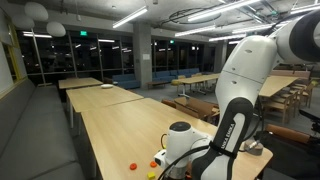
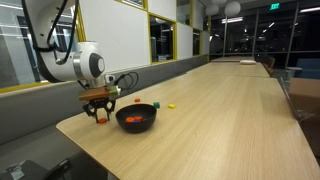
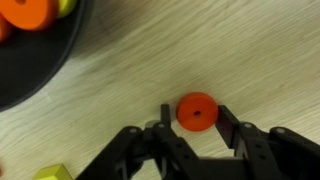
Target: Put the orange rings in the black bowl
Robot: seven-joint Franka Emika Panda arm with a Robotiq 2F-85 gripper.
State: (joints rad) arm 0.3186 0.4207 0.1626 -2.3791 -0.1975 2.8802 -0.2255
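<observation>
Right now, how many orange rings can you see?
At least 3: an orange ring on the table within the open gripper, two more in the black bowl. Orange slivers at the edges may be more.

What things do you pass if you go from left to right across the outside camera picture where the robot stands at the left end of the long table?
gripper → black bowl → small orange-red piece → small yellow piece

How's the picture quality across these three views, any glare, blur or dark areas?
Wrist view: evenly lit, the orange ring and wood grain sharp, the gripper dark and soft near the lens. In an exterior view, a pale sheen lies on the table, yet the black bowl reads clearly. In an exterior view, the arm crowds the foreground and the windows are dark.
</observation>
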